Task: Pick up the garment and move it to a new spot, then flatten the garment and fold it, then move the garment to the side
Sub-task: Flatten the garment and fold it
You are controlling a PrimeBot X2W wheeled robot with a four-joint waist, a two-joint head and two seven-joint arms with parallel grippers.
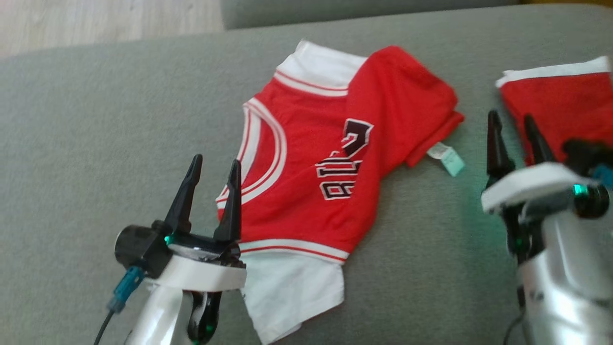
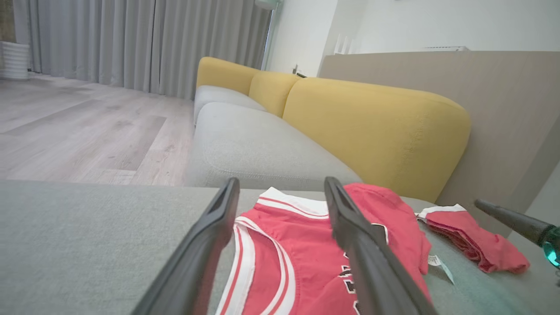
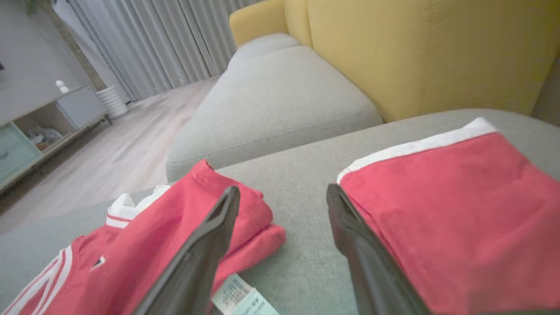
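Observation:
The garment is a red jersey with white trim and dark lettering, lying partly folded over itself on the grey cushion; its care tag sticks out on the right. It also appears as the garment and the garment in the wrist views. My left gripper stands open over the garment's near left edge, by the armhole trim, holding nothing. My right gripper is open too, empty, hovering between the garment and a second red piece.
The second red piece with a white band lies at the far right of the cushion. Yellow sofa backrests rise behind it. Another grey seat cushion adjoins beyond, with wood floor to the left.

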